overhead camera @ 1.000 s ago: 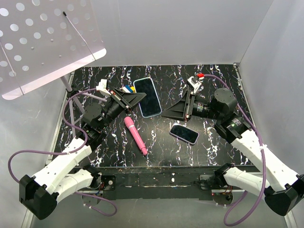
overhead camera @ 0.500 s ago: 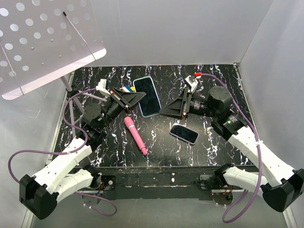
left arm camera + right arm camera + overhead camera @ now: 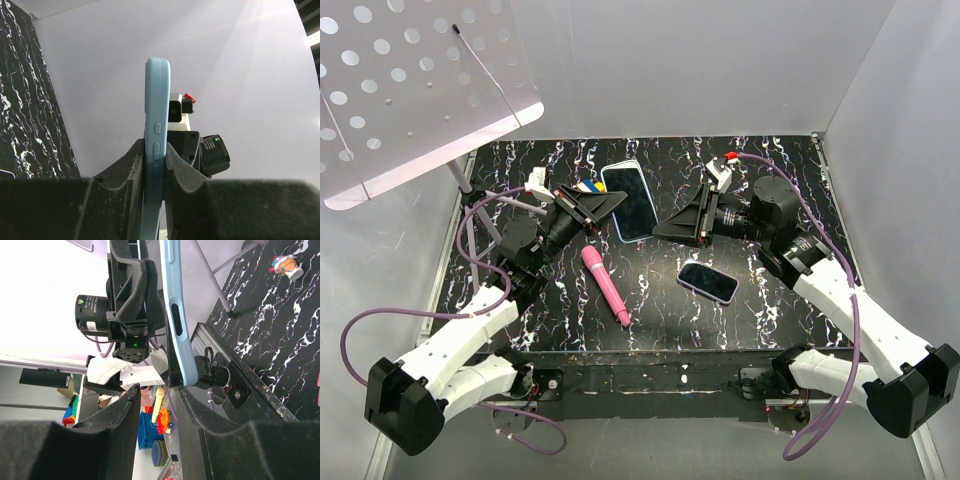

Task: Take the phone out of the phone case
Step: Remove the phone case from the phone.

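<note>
The phone, in a light blue case [image 3: 630, 200], is held up flat above the table. My left gripper [image 3: 607, 205] is shut on one long end of it. In the left wrist view the case's blue side with its buttons [image 3: 157, 125] stands clamped in my left gripper [image 3: 155, 157]. My right gripper [image 3: 663, 228] is open, just right of the phone's near end. In the right wrist view the case's rounded corner [image 3: 179, 330] lies at the mouth of the open right gripper [image 3: 159, 402], close to one finger [image 3: 202, 427]. I cannot tell whether it touches.
A second dark phone [image 3: 708, 282] lies flat at the right middle of the black marbled table [image 3: 770, 160]. A pink pen-like object [image 3: 605, 285] lies in the middle. A small colourful toy [image 3: 587, 187] sits behind the left gripper. A white perforated panel on a stand [image 3: 410, 90] fills the back left.
My right gripper has moved left and slightly back, up to the phone's near end. My left gripper has stayed shut on the cased phone, almost still.
</note>
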You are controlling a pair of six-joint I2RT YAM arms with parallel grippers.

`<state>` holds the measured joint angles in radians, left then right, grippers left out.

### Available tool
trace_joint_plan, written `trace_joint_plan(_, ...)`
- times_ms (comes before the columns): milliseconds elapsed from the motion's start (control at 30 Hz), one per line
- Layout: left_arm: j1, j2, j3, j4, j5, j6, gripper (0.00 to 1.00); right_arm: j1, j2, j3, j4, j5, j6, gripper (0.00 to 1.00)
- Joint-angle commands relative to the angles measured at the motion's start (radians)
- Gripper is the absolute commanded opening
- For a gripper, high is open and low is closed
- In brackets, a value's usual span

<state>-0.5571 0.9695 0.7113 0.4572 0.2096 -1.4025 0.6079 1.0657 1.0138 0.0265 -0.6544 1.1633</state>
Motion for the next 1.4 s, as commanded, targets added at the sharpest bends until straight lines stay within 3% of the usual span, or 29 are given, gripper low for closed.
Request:
trace_joint_plan(0,-0.018,-0.038,0.016,0.146,0.085,-0.055,0.00,-0.007,0.033,0.040,0.018,0.065,-0.028,0.41)
trace_joint_plan(500,-0.090,0.015,-0.016,0.256,0.079,-0.118,0.00,-0.008,0.106,0.025,0.217,0.027,0.117,0.39)
trace_joint_plan(633,-0.118,0.020,0.003,0.216,0.071,-0.078,0.00,-0.008,0.108,0.026,0.233,0.026,0.124,0.35)
trace_joint_plan(700,-0.133,0.032,0.029,0.170,0.089,-0.041,0.00,-0.008,0.111,0.023,0.250,0.021,0.131,0.29)
trace_joint_plan(767,-0.141,0.046,0.065,0.115,0.112,0.006,0.00,-0.007,0.111,0.009,0.268,0.010,0.139,0.15)
trace_joint_plan(867,-0.139,0.043,0.129,-0.085,0.139,0.123,0.00,-0.011,0.094,-0.004,0.276,-0.004,0.147,0.01)
trace_joint_plan(900,-0.141,0.032,0.151,-0.153,0.131,0.166,0.09,-0.014,0.085,-0.009,0.276,-0.010,0.148,0.01)
trace_joint_plan(933,-0.141,0.020,0.166,-0.226,0.113,0.227,0.28,-0.022,0.073,-0.017,0.274,-0.014,0.157,0.01)
trace_joint_plan(1000,-0.139,-0.015,0.169,-0.308,0.087,0.290,0.52,-0.039,0.044,-0.035,0.274,-0.014,0.182,0.01)
trace_joint_plan(1067,-0.139,-0.057,0.157,-0.368,0.048,0.335,0.68,-0.062,0.017,-0.055,0.282,-0.024,0.220,0.01)
trace_joint_plan(1200,-0.141,-0.123,0.117,-0.408,0.021,0.388,0.82,-0.117,-0.004,-0.092,0.363,-0.059,0.309,0.01)
trace_joint_plan(1367,-0.142,-0.112,0.070,-0.297,0.103,0.375,0.80,-0.145,-0.009,-0.133,0.466,-0.070,0.421,0.01)
